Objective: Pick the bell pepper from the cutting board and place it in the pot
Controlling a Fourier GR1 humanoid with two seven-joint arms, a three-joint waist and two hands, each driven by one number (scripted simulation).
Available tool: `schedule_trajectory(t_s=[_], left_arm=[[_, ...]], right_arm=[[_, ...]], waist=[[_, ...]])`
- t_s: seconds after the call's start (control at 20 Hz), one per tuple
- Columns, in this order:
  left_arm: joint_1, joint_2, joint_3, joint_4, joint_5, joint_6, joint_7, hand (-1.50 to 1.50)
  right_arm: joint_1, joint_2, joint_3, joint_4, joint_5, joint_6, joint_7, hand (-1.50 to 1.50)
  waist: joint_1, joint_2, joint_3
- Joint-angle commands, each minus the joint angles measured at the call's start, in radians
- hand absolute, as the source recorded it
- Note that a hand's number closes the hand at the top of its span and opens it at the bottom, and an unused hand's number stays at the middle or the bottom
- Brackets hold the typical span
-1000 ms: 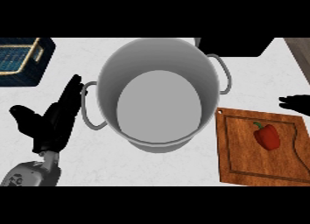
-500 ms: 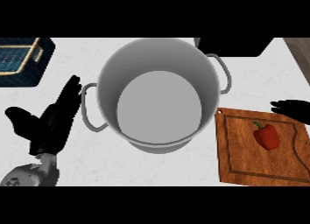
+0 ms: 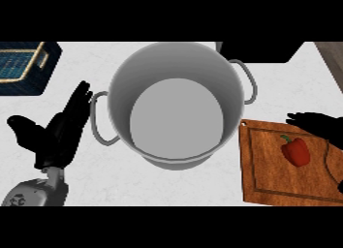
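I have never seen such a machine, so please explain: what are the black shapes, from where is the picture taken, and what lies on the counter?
The picture looks steeply down from the robot's head at a kitchen counter. The black shapes are its hands. The left robot hand rests open beside a big grey pot. The right robot hand is open above the far corner of a wooden cutting board, close to a red bell pepper lying there. Neither hand holds anything. A dark basket stands at the far left.
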Motion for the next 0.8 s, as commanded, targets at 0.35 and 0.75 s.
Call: schedule_trajectory(t_s=[0.35,0.75], left_arm=[[0.086,-0.006,0.021,-0.122,-0.021,-0.042,0.056,0.00],[-0.021,-0.052,0.036,-0.018,-0.060,-0.043,0.059,0.00]], right_arm=[[-0.022,0.080,0.048,0.129,0.214,-0.097,-0.059,-1.50],[-0.110,0.167,0.085,0.262,0.359,-0.108,-0.001,-1.50]], waist=[[0.003,-0.001,0.000],[0.002,0.001,0.000]])
